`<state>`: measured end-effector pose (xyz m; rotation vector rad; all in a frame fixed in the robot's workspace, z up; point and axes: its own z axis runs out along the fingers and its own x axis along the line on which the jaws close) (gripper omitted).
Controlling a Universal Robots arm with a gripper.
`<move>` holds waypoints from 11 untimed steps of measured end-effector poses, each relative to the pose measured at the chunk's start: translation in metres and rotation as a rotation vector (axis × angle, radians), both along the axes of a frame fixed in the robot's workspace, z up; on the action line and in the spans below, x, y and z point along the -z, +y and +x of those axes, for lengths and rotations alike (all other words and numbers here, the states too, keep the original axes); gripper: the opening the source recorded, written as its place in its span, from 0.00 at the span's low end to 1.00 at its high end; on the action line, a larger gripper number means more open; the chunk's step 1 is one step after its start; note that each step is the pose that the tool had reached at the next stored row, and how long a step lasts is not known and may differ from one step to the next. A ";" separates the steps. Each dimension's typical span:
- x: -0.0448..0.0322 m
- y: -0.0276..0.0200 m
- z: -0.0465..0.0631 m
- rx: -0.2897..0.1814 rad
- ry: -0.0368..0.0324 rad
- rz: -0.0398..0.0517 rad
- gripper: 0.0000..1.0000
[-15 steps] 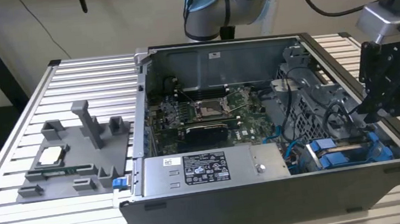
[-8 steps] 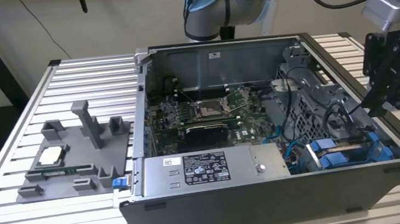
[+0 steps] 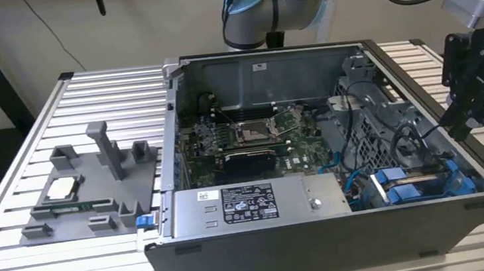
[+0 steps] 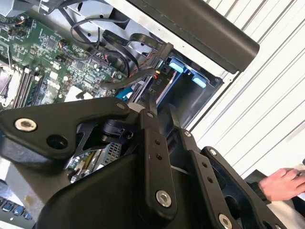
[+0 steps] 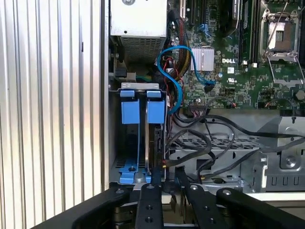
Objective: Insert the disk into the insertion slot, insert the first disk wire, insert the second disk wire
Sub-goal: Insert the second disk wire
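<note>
The disk (image 3: pixel 419 181), recognised by its bright blue carrier frame, appears seated on edge in the insertion slot (image 5: pixel 138 86) at the corner of the open computer case (image 3: pixel 324 247), though most of its body is hidden; just above it hangs a black cable connector (image 4: pixel 161 67) with red and yellow leads, and the gripper (image 3: pixel 456 129) is poised over the case wall with its tips at that connector; the jaws stand close together with a narrow gap, and whether they are clamped on the connector cannot be told; a blue data cable (image 5: pixel 178 71) loops nearby over the motherboard (image 3: pixel 251 134), beside the grey power-supply box (image 3: pixel 249 205); the case rests on a slatted bench (image 3: pixel 87 97) that also carries a grey fixture tray (image 3: pixel 89 210); a person's hand (image 4: pixel 282 183) rests on the bench near the arm. Likely hazards: a tilted connector could jam or bend at the disk's port; crowded black wires could snag the gripper; a low approach could strike the case wall.
</note>
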<state>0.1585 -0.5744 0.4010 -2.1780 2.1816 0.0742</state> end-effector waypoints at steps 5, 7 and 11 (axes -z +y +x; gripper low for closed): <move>-0.0002 0.0000 0.001 0.000 0.0000 -0.0003 0.26; -0.0001 0.0000 0.004 0.000 0.0000 -0.0002 0.26; -0.0001 0.0000 0.011 0.000 0.0006 -0.0001 0.26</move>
